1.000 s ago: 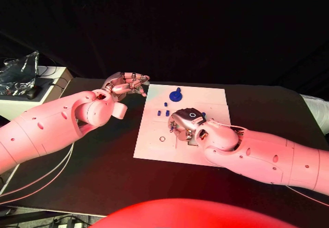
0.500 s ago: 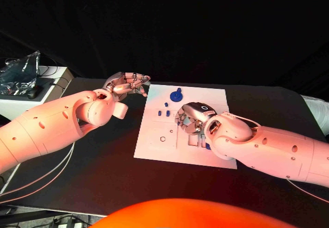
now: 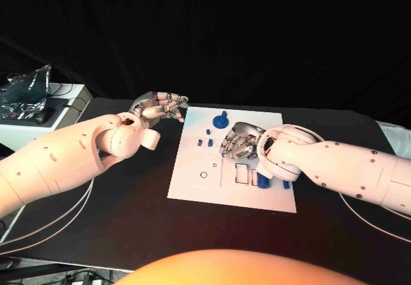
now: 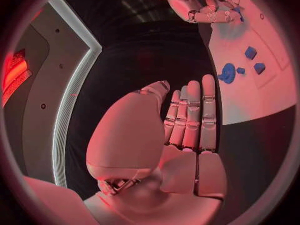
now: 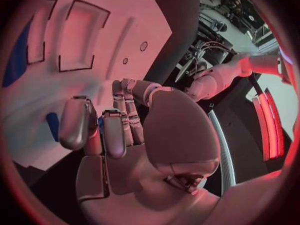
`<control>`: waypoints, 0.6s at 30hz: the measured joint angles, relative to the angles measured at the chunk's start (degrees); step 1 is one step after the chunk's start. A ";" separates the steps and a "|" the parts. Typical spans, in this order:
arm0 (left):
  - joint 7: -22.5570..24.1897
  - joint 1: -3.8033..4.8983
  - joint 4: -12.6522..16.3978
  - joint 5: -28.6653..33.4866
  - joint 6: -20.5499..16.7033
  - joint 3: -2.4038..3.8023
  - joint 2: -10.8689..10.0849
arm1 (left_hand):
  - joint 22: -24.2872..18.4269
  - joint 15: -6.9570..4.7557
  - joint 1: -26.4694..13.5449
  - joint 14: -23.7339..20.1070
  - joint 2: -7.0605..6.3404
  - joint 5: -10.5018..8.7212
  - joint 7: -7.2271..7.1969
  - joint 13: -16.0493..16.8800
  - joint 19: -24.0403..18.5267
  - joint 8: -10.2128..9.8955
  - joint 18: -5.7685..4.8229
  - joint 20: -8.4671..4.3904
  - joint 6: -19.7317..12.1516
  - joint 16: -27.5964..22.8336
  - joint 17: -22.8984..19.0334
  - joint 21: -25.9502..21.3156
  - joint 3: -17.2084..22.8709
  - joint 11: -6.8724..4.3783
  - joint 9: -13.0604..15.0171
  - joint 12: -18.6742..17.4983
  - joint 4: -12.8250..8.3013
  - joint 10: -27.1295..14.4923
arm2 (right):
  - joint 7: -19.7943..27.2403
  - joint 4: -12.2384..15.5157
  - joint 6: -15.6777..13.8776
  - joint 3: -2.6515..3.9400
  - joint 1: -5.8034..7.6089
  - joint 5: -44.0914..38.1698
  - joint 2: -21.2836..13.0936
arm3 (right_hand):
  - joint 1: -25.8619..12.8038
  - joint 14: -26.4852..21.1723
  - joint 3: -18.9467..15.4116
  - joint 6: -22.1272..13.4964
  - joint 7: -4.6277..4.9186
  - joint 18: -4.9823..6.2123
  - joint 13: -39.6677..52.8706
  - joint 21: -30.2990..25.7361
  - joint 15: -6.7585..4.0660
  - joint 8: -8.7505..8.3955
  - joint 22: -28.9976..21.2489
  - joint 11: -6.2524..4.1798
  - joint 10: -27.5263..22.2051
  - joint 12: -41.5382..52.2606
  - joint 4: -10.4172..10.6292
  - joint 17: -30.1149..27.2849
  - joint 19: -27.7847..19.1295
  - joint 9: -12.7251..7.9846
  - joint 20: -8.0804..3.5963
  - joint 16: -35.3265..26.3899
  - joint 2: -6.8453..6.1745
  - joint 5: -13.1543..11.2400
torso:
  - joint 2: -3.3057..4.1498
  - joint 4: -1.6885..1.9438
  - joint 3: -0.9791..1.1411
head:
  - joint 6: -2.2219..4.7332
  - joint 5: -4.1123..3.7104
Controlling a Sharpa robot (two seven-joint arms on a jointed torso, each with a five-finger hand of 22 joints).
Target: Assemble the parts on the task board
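Note:
The white task board (image 3: 193,178) lies mid-table. A round blue knob (image 3: 221,120) stands near its far edge, with three small blue parts (image 3: 205,140) below it. Two more blue parts (image 3: 264,179) stand beside the rectangular slots (image 3: 240,173). My right hand (image 3: 240,142) hovers over the board's middle, fingers curled in. In the right wrist view a sliver of blue (image 5: 99,127) shows between its fingers (image 5: 115,130); I cannot tell if it is held. My left hand (image 3: 158,107) hangs off the board by its far left corner, holding nothing, fingers (image 4: 194,115) partly curled.
A white box (image 3: 34,122) with a crumpled silver bag (image 3: 24,92) stands at the table's far left. Thin cables (image 3: 51,217) trail under my left arm. Bare black table (image 3: 128,202) lies left of the board.
My right hand has lifted away from the slots toward the board's middle and far side, uncovering two blue parts beside the slots. The left hand has not moved.

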 measured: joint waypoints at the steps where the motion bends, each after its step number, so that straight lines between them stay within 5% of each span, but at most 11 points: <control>1: -0.03 0.00 0.00 0.00 0.01 0.00 0.00 | 0.00 0.00 0.00 0.00 0.00 0.00 0.00 0.00 0.00 0.00 0.00 0.00 0.00 0.00 0.00 0.00 0.00 0.00 0.00 0.00 0.00 0.00 | -0.47 -0.65 0.52 0.00 0.17 1.93 0.36 | 0.00 0.00 0.00 0.00 0.00 0.00 0.00 0.00 0.00 0.01 0.00 0.00 0.00 0.00 0.00 -0.12 0.00 -0.01 0.00 -0.21 0.00 -0.06 | 0.00 0.00 -0.02 | 0.05 0.08; 9: -0.34 0.00 0.01 0.00 0.18 0.00 -0.03 | 0.00 0.00 0.00 0.00 0.00 0.00 0.00 -0.05 0.00 0.00 0.00 0.00 0.00 -0.22 -0.06 0.00 0.15 0.00 0.00 0.00 -0.15 0.00 | -6.12 -6.68 4.80 0.00 1.47 18.60 3.58 | -0.03 0.00 0.00 -0.02 0.01 0.00 0.00 -0.23 0.00 0.01 -0.01 0.00 0.00 0.01 0.00 -0.68 0.00 0.04 0.00 -0.44 0.01 -0.22 | 0.01 0.04 -0.03 | -0.04 0.43; 18: -0.62 0.00 0.04 0.00 0.33 0.00 -0.05 | -0.01 0.00 0.00 0.00 0.00 0.00 0.00 -0.05 0.00 0.00 0.00 0.00 0.00 -0.22 -0.05 0.00 0.31 0.00 -0.04 0.00 0.01 0.00 | -10.39 -9.97 8.44 0.00 1.74 28.83 5.83 | -0.45 0.00 -0.01 -0.02 0.06 0.00 0.00 -0.23 0.00 0.00 -0.01 0.00 0.00 0.00 0.00 -0.93 0.00 0.07 0.00 -0.43 0.13 -0.33 | 0.07 0.04 0.01 | -0.43 0.63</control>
